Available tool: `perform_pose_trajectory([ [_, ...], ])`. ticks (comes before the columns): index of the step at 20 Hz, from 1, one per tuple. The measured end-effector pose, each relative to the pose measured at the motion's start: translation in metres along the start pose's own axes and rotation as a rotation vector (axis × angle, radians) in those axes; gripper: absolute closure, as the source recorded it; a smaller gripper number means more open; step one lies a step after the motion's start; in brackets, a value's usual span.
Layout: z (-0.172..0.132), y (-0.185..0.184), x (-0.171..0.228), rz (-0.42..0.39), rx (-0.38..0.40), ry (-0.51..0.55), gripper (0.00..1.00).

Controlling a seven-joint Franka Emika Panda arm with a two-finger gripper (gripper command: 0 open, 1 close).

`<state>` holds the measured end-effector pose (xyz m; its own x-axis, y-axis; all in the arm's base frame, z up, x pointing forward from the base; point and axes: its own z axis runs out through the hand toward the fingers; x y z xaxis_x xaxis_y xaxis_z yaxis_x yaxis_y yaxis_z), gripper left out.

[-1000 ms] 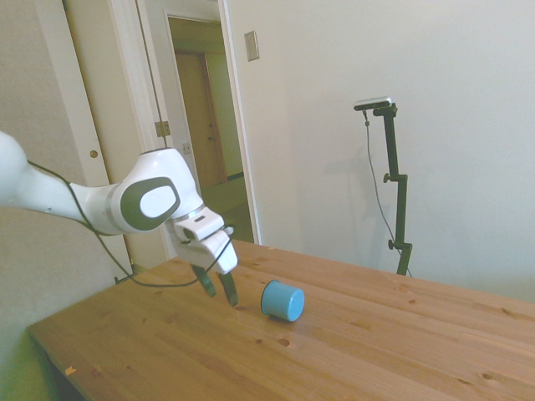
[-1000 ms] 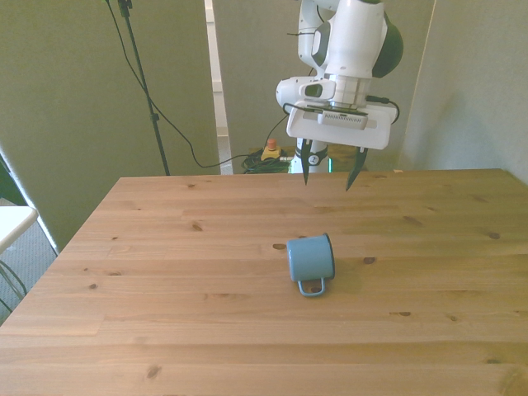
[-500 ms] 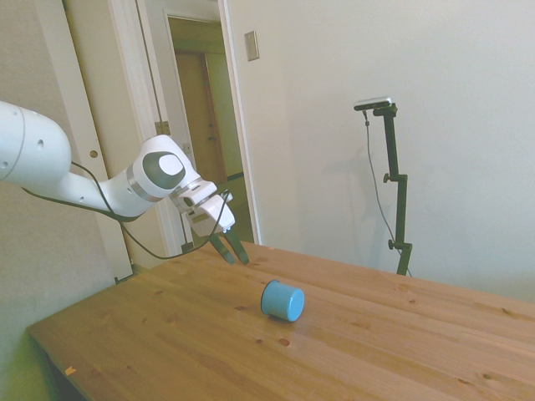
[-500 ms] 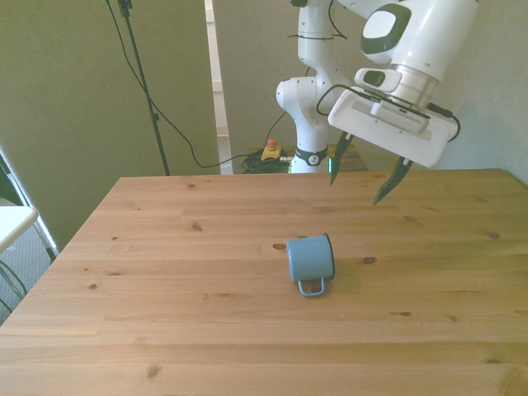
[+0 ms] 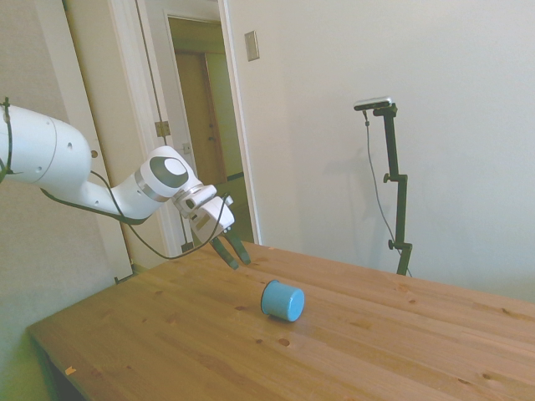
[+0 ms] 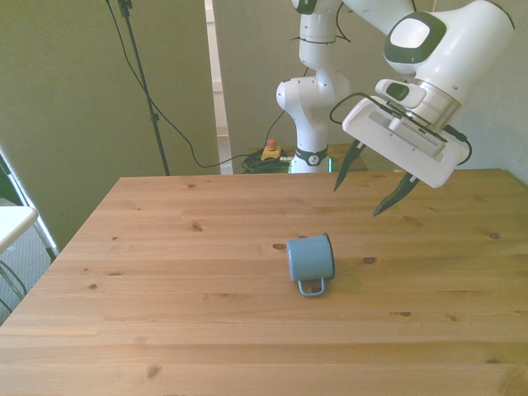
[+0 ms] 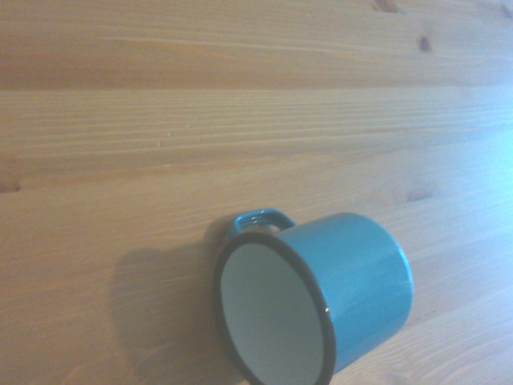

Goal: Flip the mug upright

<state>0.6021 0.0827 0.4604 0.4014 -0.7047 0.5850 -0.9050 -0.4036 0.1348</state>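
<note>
a: mug (image 6: 311, 258) position?
b: on its side mid-surface (image 6: 165, 247), handle flat toward the camera.
a: gripper (image 6: 369, 187)?
b: tilted above, well apart; jaws spread, likely angled for the rim.

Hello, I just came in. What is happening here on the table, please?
A white robot arm is working on a blue mug that lies on its side on the wooden table, its handle flat against the wood. The hand hangs open and tilted in the air behind the mug, toward the front view's right, touching nothing. The mug has not been gripped or stood up yet.
</note>
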Motion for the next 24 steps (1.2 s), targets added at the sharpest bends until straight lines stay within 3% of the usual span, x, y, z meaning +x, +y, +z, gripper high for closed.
perform_pose_trajectory([
  [7, 0.036, -0.040, -0.044, -0.015, -0.062, 0.050, 0.00],
  [13, 0.072, -0.050, -0.049, -0.013, -0.110, 0.087, 0.00],
  [24, 0.074, -0.044, -0.029, 0.002, -0.158, 0.200, 0.00],
])
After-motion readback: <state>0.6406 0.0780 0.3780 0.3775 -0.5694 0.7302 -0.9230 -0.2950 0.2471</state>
